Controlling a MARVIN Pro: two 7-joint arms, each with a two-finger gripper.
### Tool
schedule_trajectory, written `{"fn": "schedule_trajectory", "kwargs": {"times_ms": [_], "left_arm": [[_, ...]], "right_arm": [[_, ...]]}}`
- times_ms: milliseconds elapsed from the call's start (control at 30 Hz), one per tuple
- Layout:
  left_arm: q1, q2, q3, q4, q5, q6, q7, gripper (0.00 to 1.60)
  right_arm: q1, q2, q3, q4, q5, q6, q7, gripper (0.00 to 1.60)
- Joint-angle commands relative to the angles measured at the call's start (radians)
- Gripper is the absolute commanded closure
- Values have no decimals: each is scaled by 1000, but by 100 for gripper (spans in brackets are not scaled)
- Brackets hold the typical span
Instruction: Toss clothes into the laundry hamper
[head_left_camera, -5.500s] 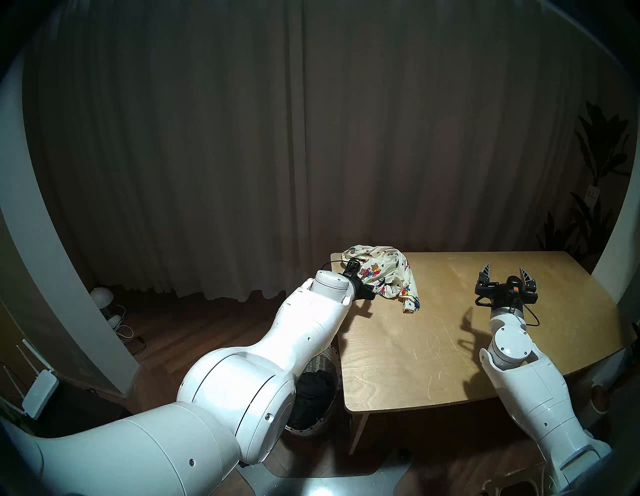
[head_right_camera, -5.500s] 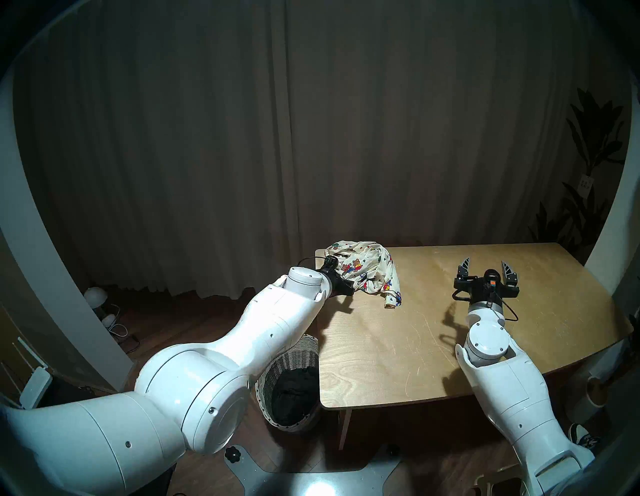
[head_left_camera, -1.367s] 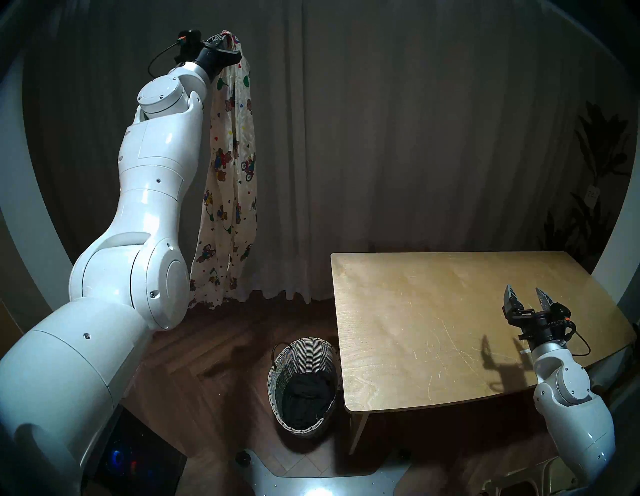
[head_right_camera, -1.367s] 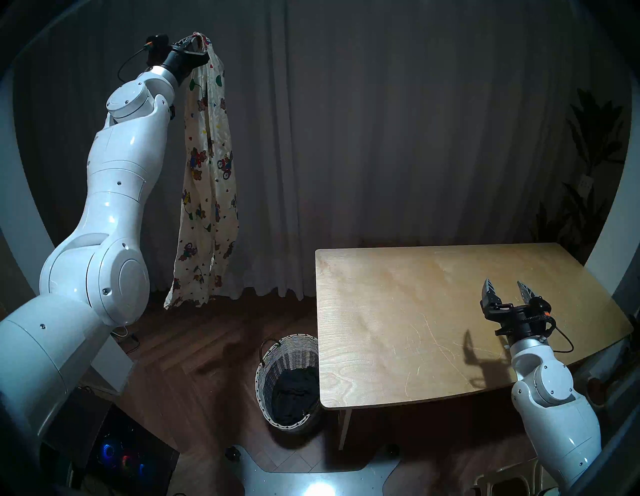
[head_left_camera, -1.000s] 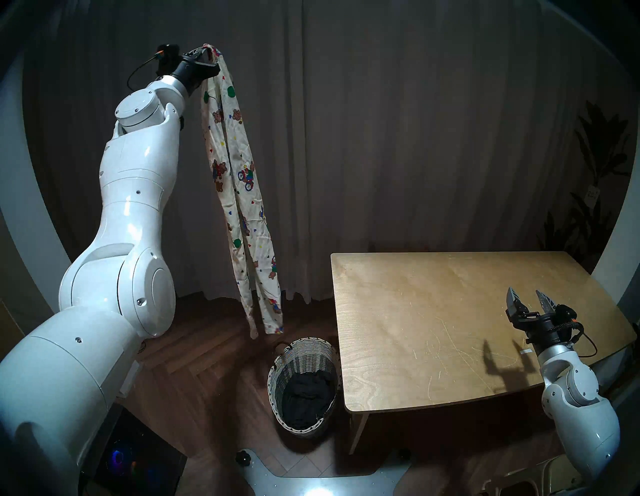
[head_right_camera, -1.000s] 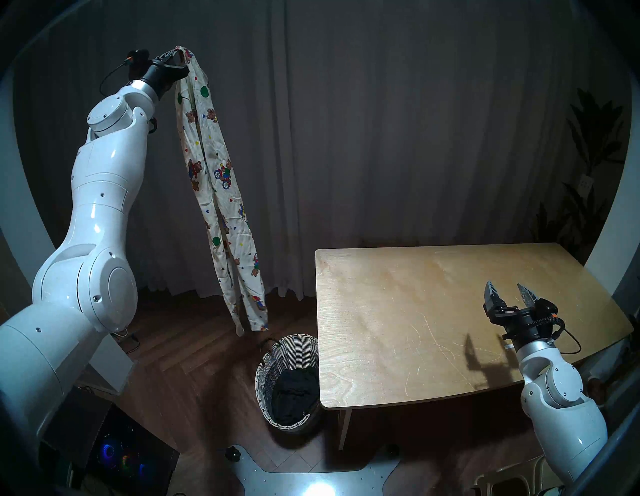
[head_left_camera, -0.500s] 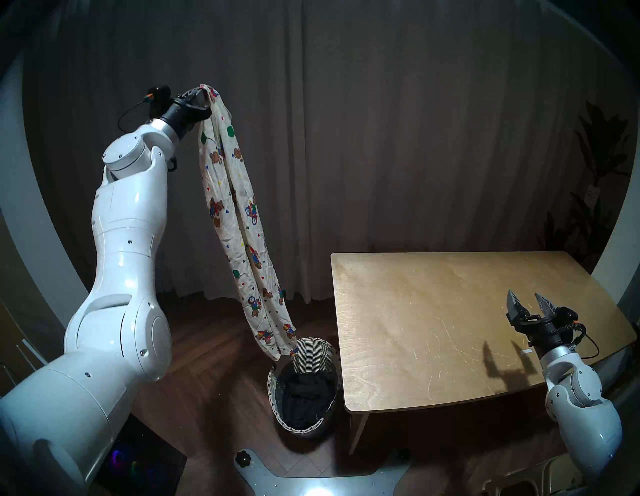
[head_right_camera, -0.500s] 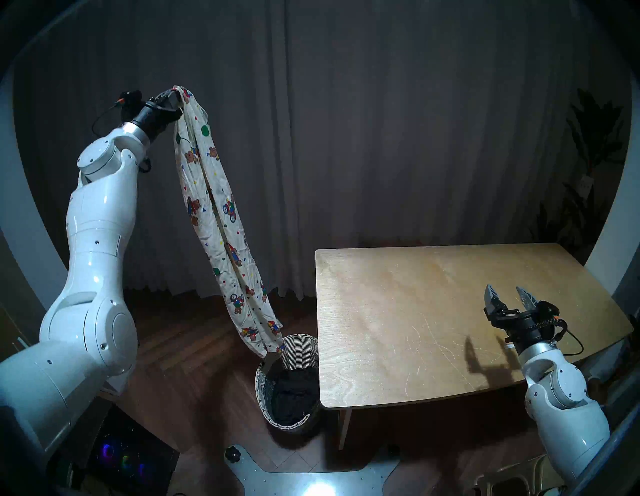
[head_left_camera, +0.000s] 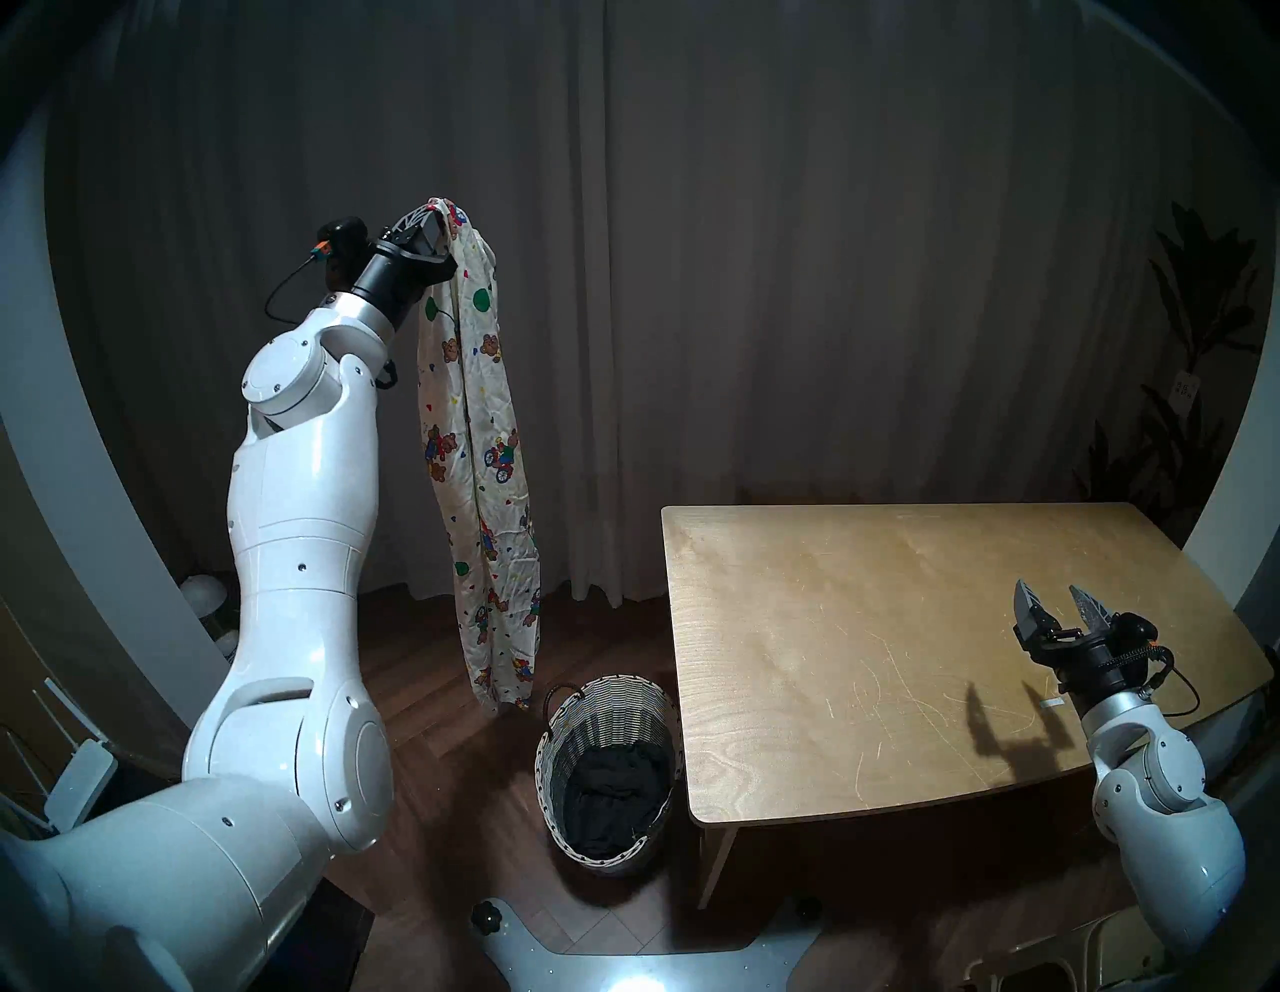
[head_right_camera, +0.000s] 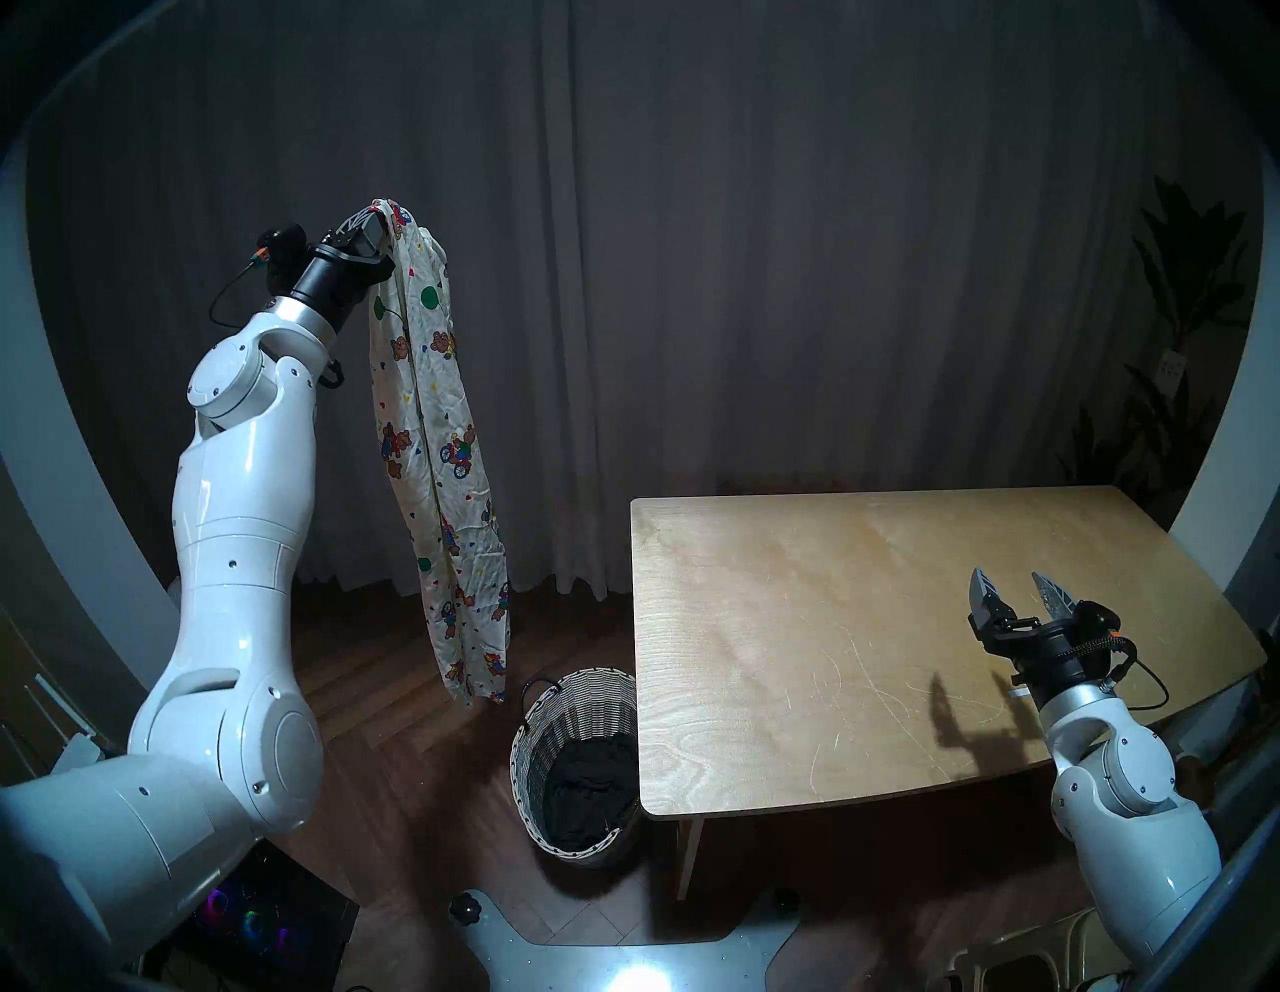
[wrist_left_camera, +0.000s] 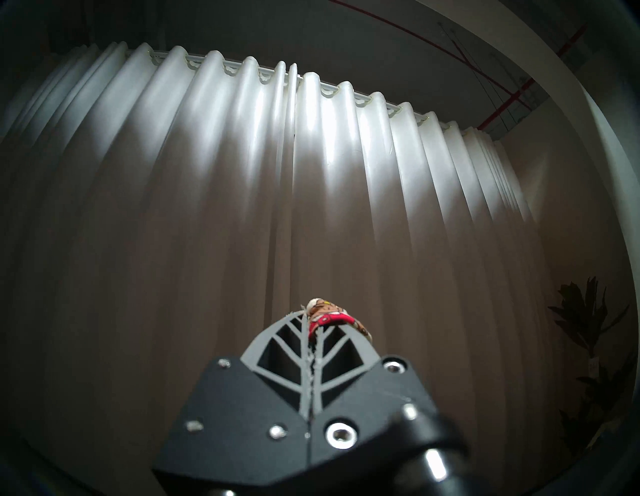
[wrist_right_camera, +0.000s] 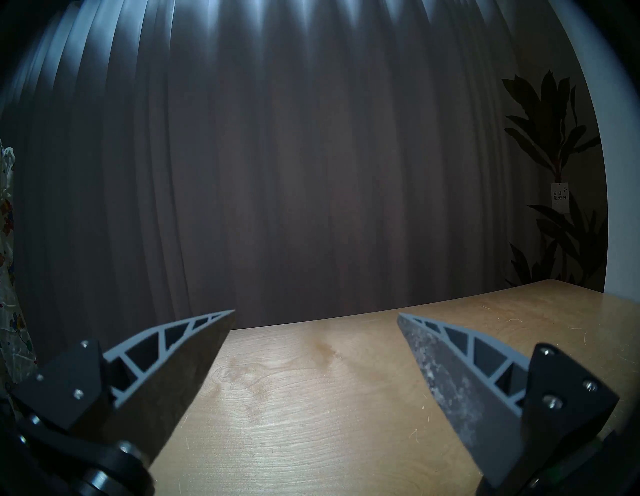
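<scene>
My left gripper (head_left_camera: 431, 213) (head_right_camera: 374, 215) is raised high and shut on the top of a cream garment with bear prints (head_left_camera: 485, 443) (head_right_camera: 433, 429). The garment hangs long and straight; its lower end dangles above the floor, just left of the woven laundry hamper (head_left_camera: 609, 713) (head_right_camera: 582, 700). Dark clothes (head_left_camera: 613, 796) lie inside the hamper. In the left wrist view the fingers (wrist_left_camera: 294, 346) are pressed together with a bit of printed cloth (wrist_left_camera: 327, 313) sticking out at the tip. My right gripper (head_left_camera: 1053, 601) (wrist_right_camera: 315, 318) stands open over the table's right part, holding nothing.
The wooden table (head_left_camera: 900, 623) stands right of the hamper, its left edge close to the hamper's rim. A curtain (head_left_camera: 692, 277) closes the back. A plant (head_left_camera: 1205, 360) is at the far right. A white router (head_left_camera: 76, 783) and a lamp (head_left_camera: 202, 596) are on the left.
My left arm has moved a little to the right and lower. The garment's lower end, which touched the hamper's far rim half a second ago, now hangs left of it. The right arm is still.
</scene>
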Motion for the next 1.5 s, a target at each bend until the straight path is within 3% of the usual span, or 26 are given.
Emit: {"fn": "schedule_trajectory", "kwargs": {"times_ms": [0,167,367,600,767,900,1167,1467], "left_arm": [[46,-59,20,-111,4,-44,28,160],[89,-74,34,-177,12,-19,57,160],[103,-76,57,-181,29,-1,72,160],[88,-71,77,-31,82,-29,110,160],[105,-78,87,54,99,-89,114,160],[159,-99,91,54,94,-117,115,160],[328,-159,79,-89,50,-138,96,160],[462,-212,144,-42,42,-105,49,160]], "right_arm": [[3,6,13,-17,-4,-4,-1,0],[3,6,13,-18,-4,-4,-2,0],[2,5,14,-19,-4,-3,-3,0],[3,5,14,-19,-5,-3,-2,0],[3,4,14,-19,-6,-3,-2,0],[2,4,15,-20,-6,-2,-3,0],[6,4,12,-15,-7,-4,-1,0],[9,5,9,-10,-8,-4,1,0]]}}
